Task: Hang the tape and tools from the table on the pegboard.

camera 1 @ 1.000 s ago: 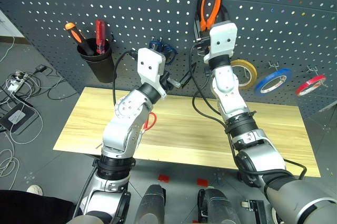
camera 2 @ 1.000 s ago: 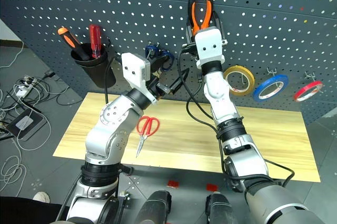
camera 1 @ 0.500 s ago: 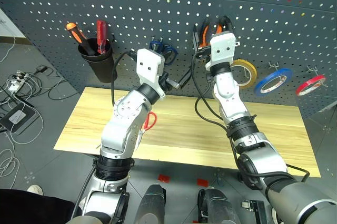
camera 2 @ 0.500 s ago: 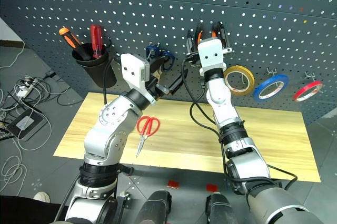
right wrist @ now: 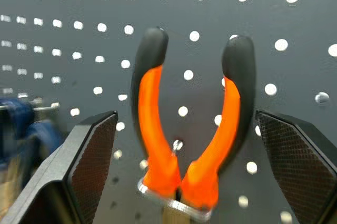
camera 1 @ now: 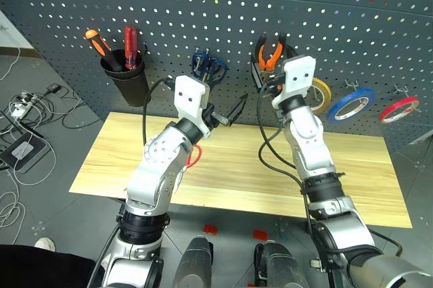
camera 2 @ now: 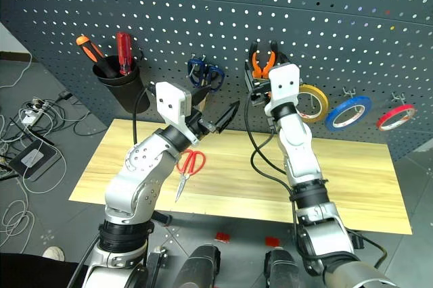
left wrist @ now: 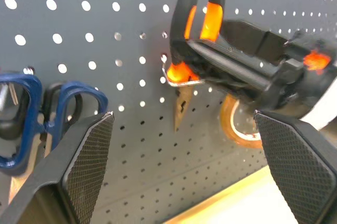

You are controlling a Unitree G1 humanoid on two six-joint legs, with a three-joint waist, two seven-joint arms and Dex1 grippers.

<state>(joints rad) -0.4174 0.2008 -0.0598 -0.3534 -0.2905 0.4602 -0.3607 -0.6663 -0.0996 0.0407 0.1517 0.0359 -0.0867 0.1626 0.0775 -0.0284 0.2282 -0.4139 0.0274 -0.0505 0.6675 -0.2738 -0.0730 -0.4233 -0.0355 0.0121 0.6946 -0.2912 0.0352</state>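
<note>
Pliers [right wrist: 189, 129]: hanging nose-down on a metal hook of the pegboard [camera 1: 203, 4], handles pointing up, beside the tape [camera 2: 312, 102].
Right gripper [right wrist: 189, 182]: jaws standing wide open just in front of the pliers, holding nothing.
Left gripper [camera 2: 220, 117]: jaws gaping wide and empty, hovering over the table [camera 1: 379, 186].
Scissors [camera 2: 187, 166]: lying flat on the table.
Risk: a finger pulling away may be snagging a handle, tipping the pliers off.
Textures: rubbery orange-and-black grips; perforated grey panel; pale plank grain.

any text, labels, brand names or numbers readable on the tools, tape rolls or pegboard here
None can be read.
pliers: no print shows on the orange-and-black handles.
yellow-tan tape roll: no readable marking.
pegboard: bare holes and hooks, no label.
</note>
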